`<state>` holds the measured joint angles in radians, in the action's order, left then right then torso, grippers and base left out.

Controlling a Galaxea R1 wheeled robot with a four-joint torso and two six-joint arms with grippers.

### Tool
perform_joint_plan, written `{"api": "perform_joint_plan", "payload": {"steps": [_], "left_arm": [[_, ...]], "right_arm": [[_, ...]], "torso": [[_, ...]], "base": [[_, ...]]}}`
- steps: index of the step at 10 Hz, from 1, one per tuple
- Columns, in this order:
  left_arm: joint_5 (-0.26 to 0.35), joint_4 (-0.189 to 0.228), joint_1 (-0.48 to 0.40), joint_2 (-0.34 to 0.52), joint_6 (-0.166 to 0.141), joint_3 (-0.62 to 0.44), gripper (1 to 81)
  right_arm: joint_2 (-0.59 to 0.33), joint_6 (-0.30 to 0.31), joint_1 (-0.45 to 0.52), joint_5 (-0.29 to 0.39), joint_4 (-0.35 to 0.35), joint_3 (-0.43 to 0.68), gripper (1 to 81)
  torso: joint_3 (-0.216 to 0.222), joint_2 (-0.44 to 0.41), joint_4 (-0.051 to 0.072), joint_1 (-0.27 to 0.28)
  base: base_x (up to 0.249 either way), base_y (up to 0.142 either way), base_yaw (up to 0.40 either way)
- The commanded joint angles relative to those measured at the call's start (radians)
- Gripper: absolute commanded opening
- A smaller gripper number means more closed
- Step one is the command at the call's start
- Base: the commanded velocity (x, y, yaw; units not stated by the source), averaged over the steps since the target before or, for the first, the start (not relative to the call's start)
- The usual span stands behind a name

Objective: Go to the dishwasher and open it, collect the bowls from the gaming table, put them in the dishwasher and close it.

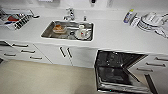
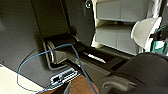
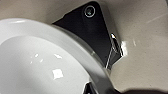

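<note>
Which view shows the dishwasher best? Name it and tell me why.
The head view: the dishwasher sits under the white counter, right of the sink, with its door dropped open and the dark interior exposed. The left wrist view gives pale cabinet fronts, and the right wrist view gives a white bowl over beige floor.

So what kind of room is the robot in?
Most likely a kitchen, maybe an office one. There's a steel sink with dishes in it, a white countertop, and the dishwasher standing open below.
</note>
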<state>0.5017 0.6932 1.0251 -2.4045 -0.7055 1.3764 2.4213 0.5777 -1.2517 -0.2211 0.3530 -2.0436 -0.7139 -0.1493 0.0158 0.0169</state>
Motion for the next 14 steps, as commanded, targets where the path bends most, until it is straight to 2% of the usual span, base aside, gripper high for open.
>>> {"api": "perform_joint_plan", "payload": {"steps": [1, 4, 7, 9, 11, 12, 13, 14], "left_arm": [[-0.231, 0.143, 0.223, 0.01, 0.014, 0.219, 81.1], [-0.389, 0.146, 0.313, -0.012, 0.014, 0.378, 81.1], [-0.456, 0.143, 0.391, -0.091, 0.014, 0.51, 81.1], [-0.544, 0.143, 0.461, -0.16, 0.012, 0.616, 81.1], [-0.551, 0.132, 0.511, -0.242, 0.012, 0.746, 81.1], [-0.586, 0.129, 0.537, -0.271, 0.012, 0.796, 81.1], [-0.647, 0.129, 0.559, -0.289, 0.011, 0.846, 81.1], [-0.666, 0.131, 0.573, -0.315, 0.012, 0.892, 81.1]], "right_arm": [[-0.133, 0.094, 0.131, 0.012, 0.011, 0.124, 1.0], [-0.253, 0.148, 0.266, 0.032, 0.012, 0.301, 1.0], [-0.246, 0.203, 0.396, 0.098, 0.011, 0.356, 1.0], [-0.204, 0.261, 0.494, 0.129, 0.012, 0.363, 1.0], [-0.175, 0.321, 0.599, 0.166, 0.012, 0.355, 1.0], [-0.149, 0.338, 0.631, 0.183, 0.015, 0.338, 1.0], [-0.118, 0.353, 0.649, 0.206, 0.009, 0.274, 1.0], [-0.095, 0.376, 0.672, 0.207, 0.011, 0.226, 1.0]], "torso": [[0.0, 0.0, 0.0, 0.0], [0.0, 0.0, 0.0, 0.0], [0.0, 0.0, 0.0, 0.0], [0.0, 0.0, 0.0, 0.0], [0.0, 0.0, 0.0, 0.0], [0.0, 0.0, 0.0, 0.0], [0.0, 0.0, 0.0, 0.0], [0.0, 0.0, 0.0, 0.0]], "base": [[0.0, 0.0, 0.0], [0.0, 0.0, 0.0], [0.0, 0.0, 0.0], [0.0, 0.0, 0.0], [0.0, 0.0, 0.0], [0.0, 0.0, 0.0], [0.0, 0.0, 0.0], [0.0, 0.0, 0.0]]}}
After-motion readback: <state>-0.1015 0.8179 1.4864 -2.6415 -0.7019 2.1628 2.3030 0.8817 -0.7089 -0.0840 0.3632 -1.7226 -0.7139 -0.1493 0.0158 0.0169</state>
